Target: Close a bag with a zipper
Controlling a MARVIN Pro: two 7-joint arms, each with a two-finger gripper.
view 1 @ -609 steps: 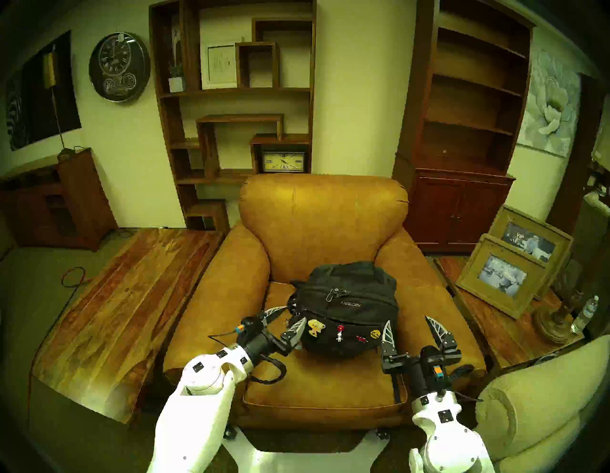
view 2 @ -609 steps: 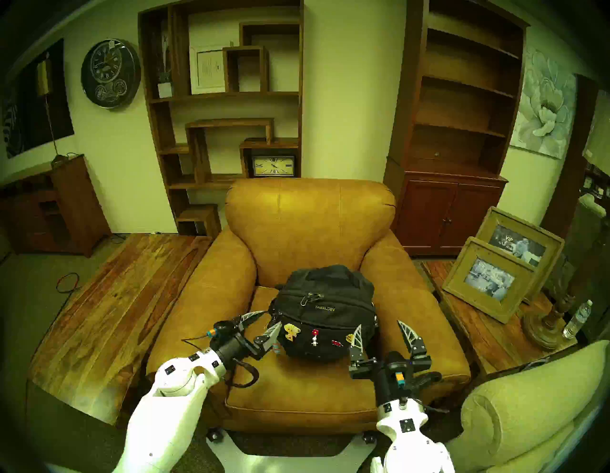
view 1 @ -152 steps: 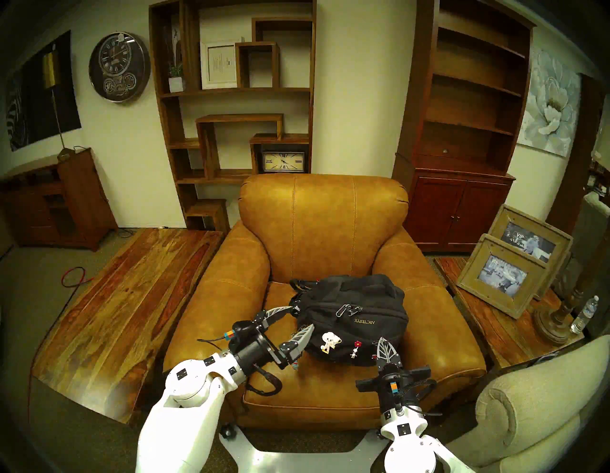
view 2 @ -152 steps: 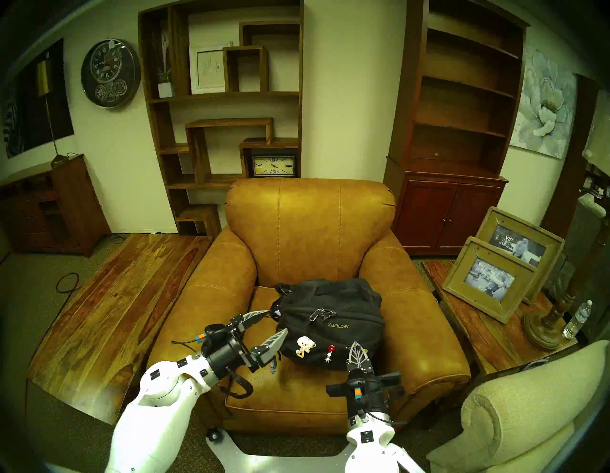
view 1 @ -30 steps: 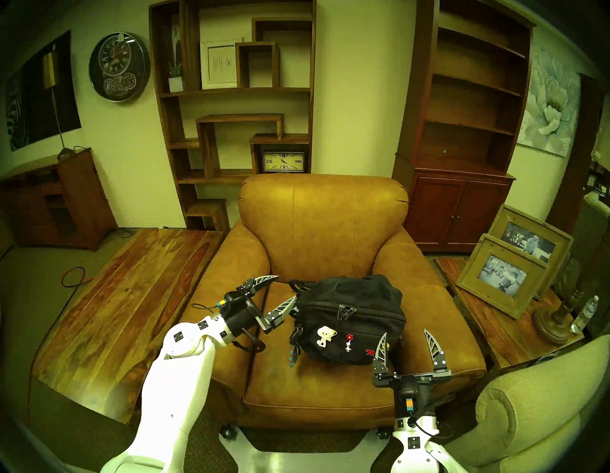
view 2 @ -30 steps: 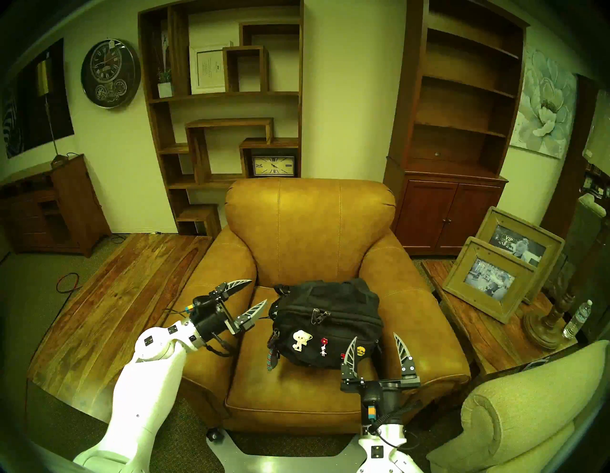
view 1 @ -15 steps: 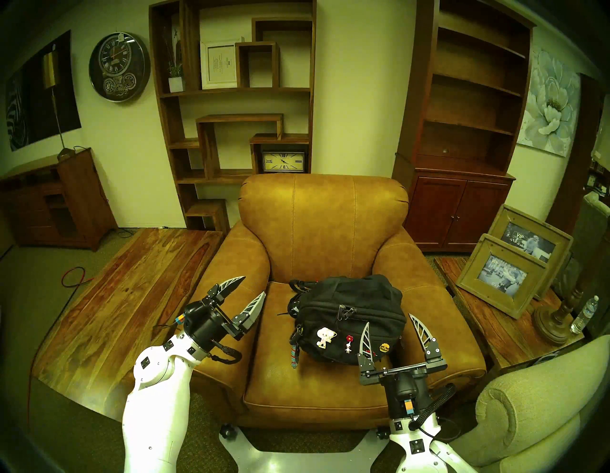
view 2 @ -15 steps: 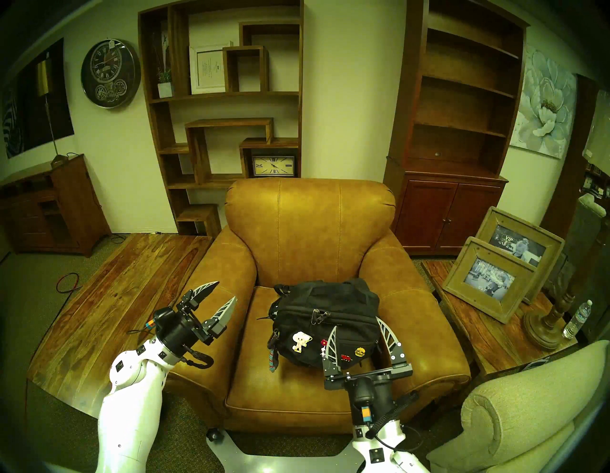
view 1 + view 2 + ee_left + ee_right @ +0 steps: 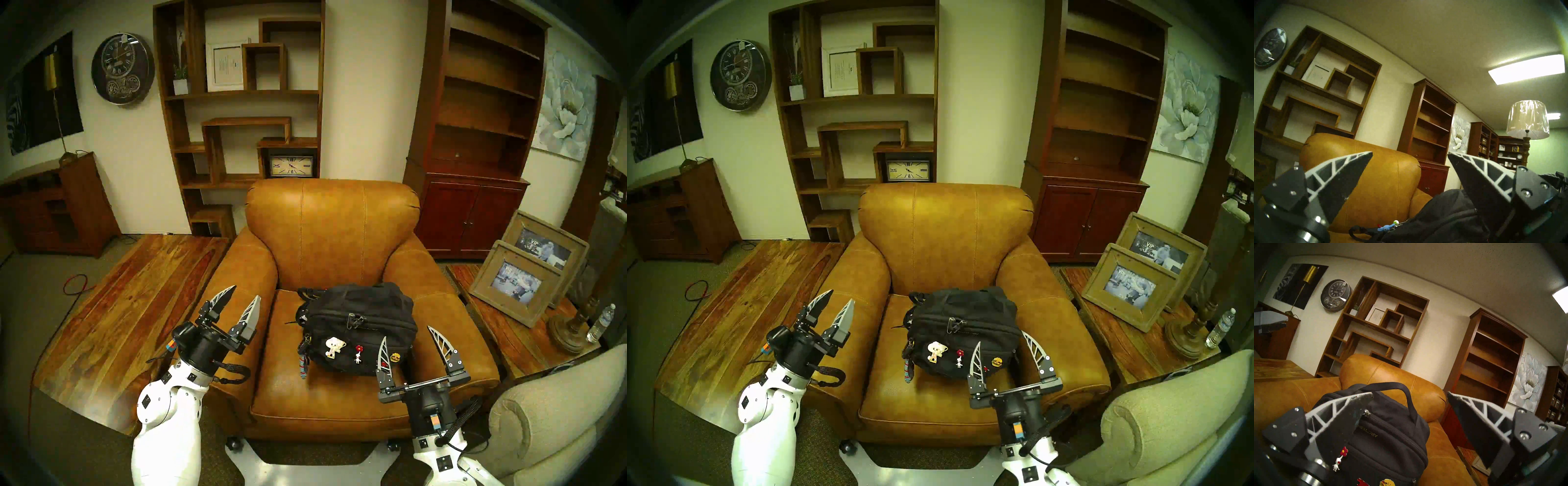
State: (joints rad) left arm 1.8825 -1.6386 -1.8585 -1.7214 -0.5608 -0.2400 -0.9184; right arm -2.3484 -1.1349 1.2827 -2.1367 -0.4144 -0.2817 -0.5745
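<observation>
Hidden: the lower right corner of the bag is covered by a finger of the right gripper in the head view; in the left wrist view only a dark fold of the bag is seen at the bottom, cut off by the frame. Whether the main zipper is run fully shut cannot be made out.
Right gripper: held at the lower right of the head view with its fingers spread wide, nothing clasped; the bag is seen just above and left of it, apart from it.
Left gripper: held at the lower left over the armrest, fingers apart, empty; the bag is seen well to its right.
Bag: laid on the seat of the tan armchair, mid-frame, pins and striped charm toward the viewer.
Change: since a second ago the left gripper is moved slightly further left over the armrest and tipped upward; the right gripper is raised slightly; the bag is left unmoved.
</observation>
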